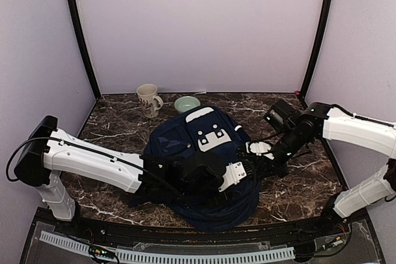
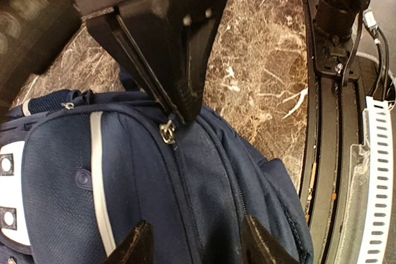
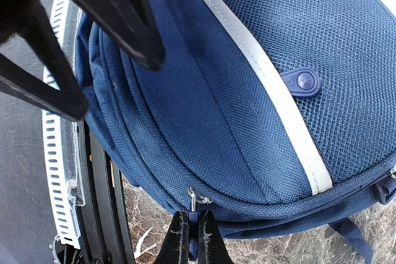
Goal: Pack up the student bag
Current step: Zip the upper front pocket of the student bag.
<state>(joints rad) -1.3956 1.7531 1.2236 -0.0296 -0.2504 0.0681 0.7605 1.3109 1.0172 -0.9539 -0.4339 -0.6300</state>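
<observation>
The student bag (image 1: 179,143) is a navy backpack lying flat in the middle of the marble table, its white patches facing up. In the right wrist view my right gripper (image 3: 193,242) is shut on the blue zipper pull (image 3: 193,224) at the bag's (image 3: 204,91) lower edge. My left gripper (image 2: 198,248) stands open over the bag (image 2: 216,183), a finger (image 2: 133,248) on each side of a fabric ridge between two zipper lines. Ahead of it, the right gripper's fingers (image 2: 167,60) come down on the metal zipper slider (image 2: 167,133). Seen from above, the left gripper (image 1: 238,176) and right gripper (image 1: 252,157) meet at the bag's right side.
A cream mug (image 1: 148,99) and a pale green bowl (image 1: 187,103) stand at the back of the table (image 1: 111,128), behind the bag. The table's front rail and a white slotted cable duct (image 2: 371,177) run close to the bag's near side.
</observation>
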